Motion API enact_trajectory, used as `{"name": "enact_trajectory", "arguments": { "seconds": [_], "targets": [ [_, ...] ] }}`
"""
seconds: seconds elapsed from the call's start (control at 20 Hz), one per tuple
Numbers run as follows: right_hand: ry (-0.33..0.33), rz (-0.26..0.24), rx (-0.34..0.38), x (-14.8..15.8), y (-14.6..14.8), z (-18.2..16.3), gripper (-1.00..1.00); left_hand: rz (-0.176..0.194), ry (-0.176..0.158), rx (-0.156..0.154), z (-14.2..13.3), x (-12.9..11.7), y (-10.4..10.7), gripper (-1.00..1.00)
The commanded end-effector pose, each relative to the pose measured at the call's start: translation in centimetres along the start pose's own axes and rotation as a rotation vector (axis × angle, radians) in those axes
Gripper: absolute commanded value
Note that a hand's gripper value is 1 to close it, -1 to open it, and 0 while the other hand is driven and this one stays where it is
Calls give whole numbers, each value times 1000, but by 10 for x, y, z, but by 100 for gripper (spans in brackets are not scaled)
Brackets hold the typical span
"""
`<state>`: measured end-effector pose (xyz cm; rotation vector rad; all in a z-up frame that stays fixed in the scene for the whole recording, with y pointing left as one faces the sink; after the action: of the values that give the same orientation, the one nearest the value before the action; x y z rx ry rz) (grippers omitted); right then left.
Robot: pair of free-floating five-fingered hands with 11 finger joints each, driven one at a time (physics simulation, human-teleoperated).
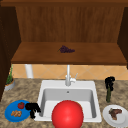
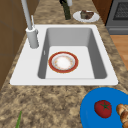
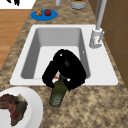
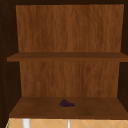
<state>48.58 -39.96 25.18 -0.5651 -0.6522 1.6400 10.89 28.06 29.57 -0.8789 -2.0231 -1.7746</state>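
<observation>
Fingers of the right hand [image 3: 65, 68] curl round the dark green bottle's [image 3: 57, 93] neck at lower centre — left hand [image 1: 32, 108] hangs curled, holding nothing, beside the blue plate [image 1: 10, 110].

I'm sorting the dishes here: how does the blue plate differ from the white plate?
The blue plate lies on the counter left of the sink, by the left hand; the white plate lies on the right, near the bottle that the right hand grips. The blue plate carries a tomato and a brown food; the white plate carries a dark piece of meat. Both are round and lie flat.
</observation>
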Motion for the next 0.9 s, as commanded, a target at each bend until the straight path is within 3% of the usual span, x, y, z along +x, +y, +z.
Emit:
{"name": "enact_trajectory", "arguments": {
  "seconds": [0.0,0.3,0.85],
  "targets": [
    [-75,-34,-65,-12,23,-4,100,0,0,0,0,0,0,0],
    [-66,-82,-120,-17,34,8,100,0,0,0,0,0,0,0],
    [-63,-42,-137,-5,48,27,100,0,0,0,0,0,0,0]
  ]
}}
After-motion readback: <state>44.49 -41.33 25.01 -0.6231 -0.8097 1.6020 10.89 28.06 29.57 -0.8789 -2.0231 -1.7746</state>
